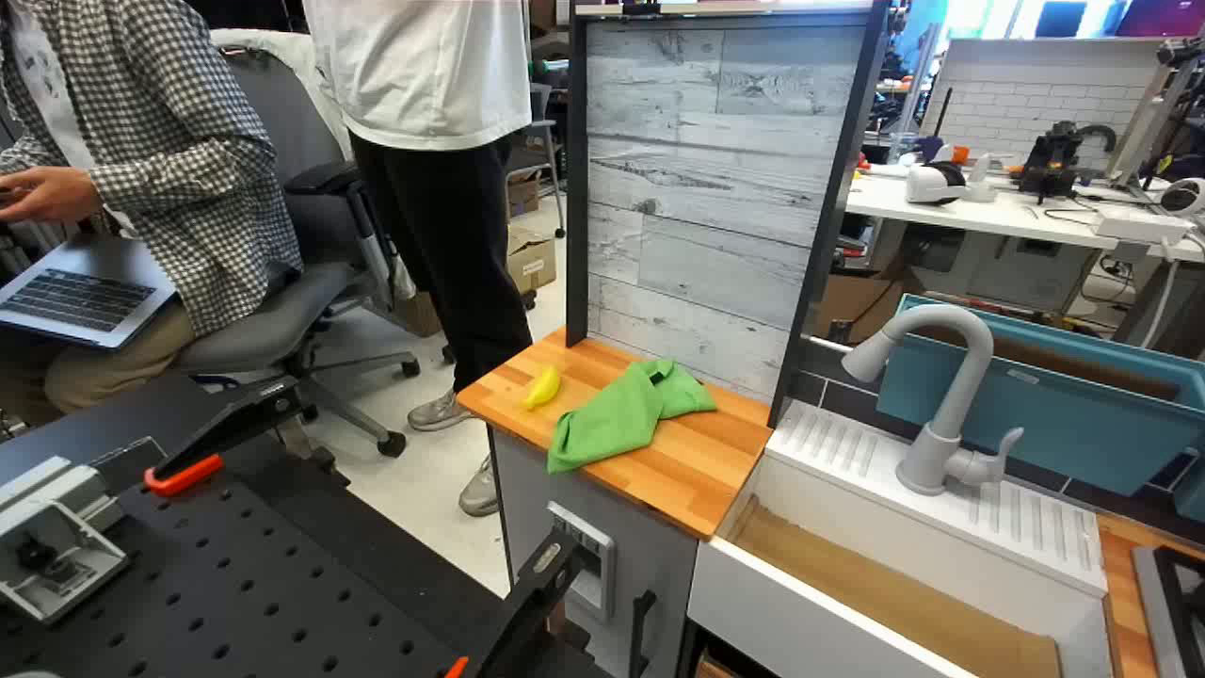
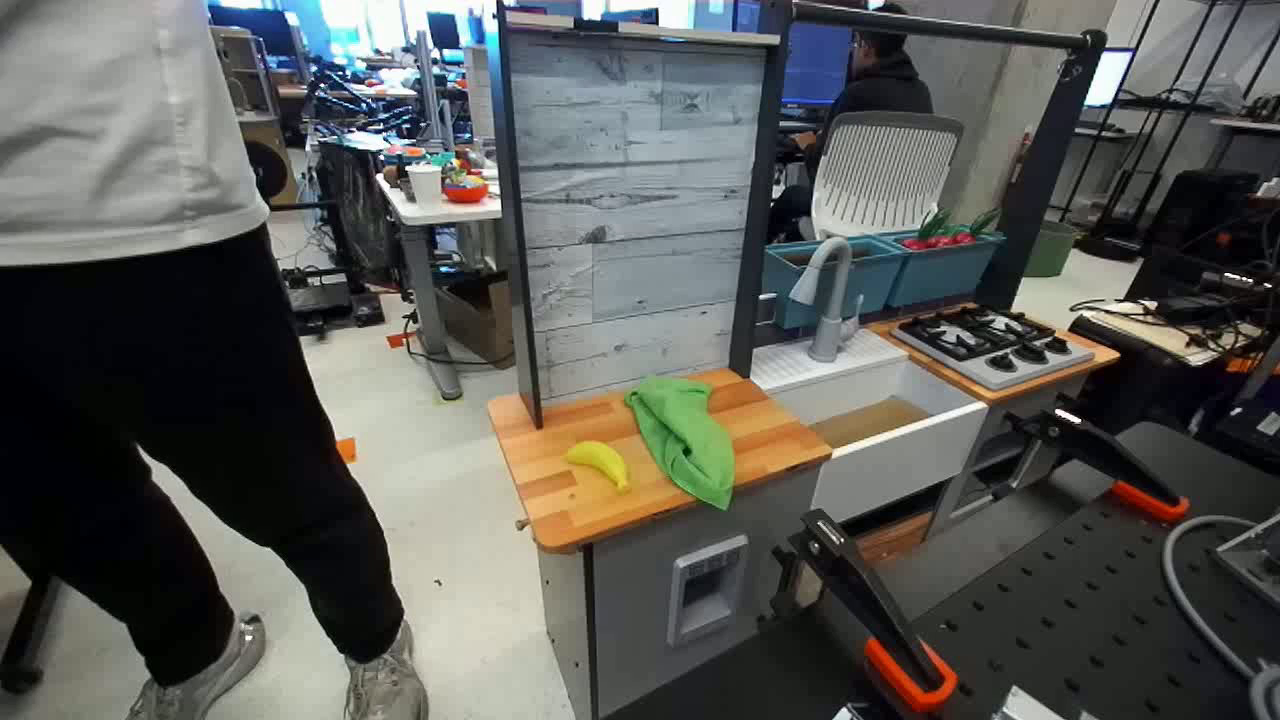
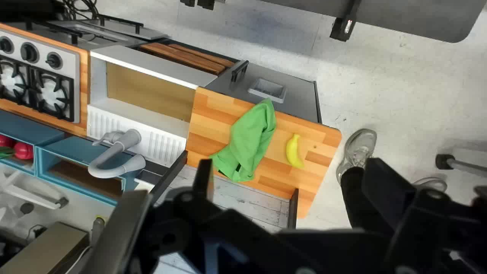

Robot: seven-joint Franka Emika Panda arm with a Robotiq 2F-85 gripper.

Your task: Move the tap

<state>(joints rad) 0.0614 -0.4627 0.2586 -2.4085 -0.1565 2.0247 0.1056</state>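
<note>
The tap is a matte grey gooseneck faucet with a small side lever at its base. It stands upright on the white ribbed ledge behind the sink in both exterior views (image 1: 964, 384) (image 2: 834, 300), its spout pointing toward the wooden-plank panel side. In the wrist view the tap (image 3: 114, 150) shows from above at the left, outside the jaws. My gripper (image 3: 290, 167) is open, with its two dark fingers wide apart and nothing between them. It is high above the kitchen unit and apart from the tap. The gripper is out of view in both exterior views.
A white sink (image 1: 847, 612) lies before the tap and a teal planter (image 1: 1036, 414) behind it. A green cloth (image 1: 617, 419) and yellow banana (image 1: 543, 387) lie on the wooden counter (image 1: 697, 471). A tall plank panel (image 1: 715, 188) rises behind. A stove (image 2: 990, 345) and a standing person (image 1: 433, 188) are nearby.
</note>
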